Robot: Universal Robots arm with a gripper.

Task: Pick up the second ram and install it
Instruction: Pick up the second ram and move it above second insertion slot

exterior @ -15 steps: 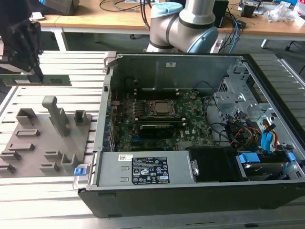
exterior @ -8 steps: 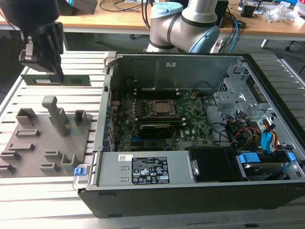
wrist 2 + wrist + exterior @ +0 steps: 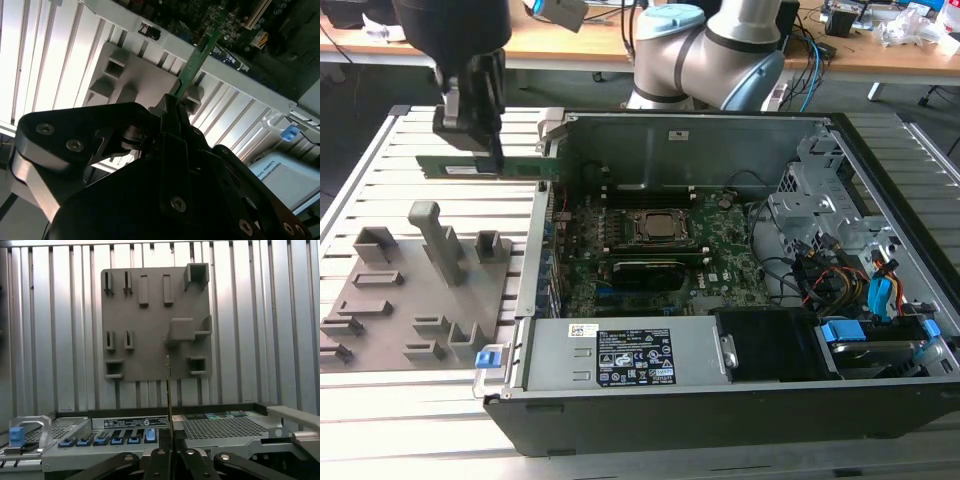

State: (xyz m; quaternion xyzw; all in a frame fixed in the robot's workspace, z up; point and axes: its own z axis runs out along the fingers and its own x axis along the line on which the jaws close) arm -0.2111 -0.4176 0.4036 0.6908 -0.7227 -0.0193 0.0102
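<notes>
The second ram (image 3: 450, 166), a long green stick, hangs level above the slatted table, left of the open computer case in the exterior view. My gripper (image 3: 485, 152) is shut on it from above, near its right half. In the second wrist view the ram (image 3: 199, 52) sticks out past my gripper (image 3: 172, 102) toward the motherboard. The first wrist view has the ram (image 3: 169, 390) edge-on, rising out of my gripper (image 3: 170, 442). The motherboard (image 3: 720, 245) with its CPU socket (image 3: 660, 226) lies inside the case, to the right of the held ram.
A grey holder plate (image 3: 410, 300) with raised blocks lies on the table nearer the exterior view's camera than my gripper, and is also in both wrist views (image 3: 150, 320) (image 3: 132, 70). The case wall (image 3: 545, 190) stands between ram and motherboard. Cables and drive bays (image 3: 860, 280) fill the case's right side.
</notes>
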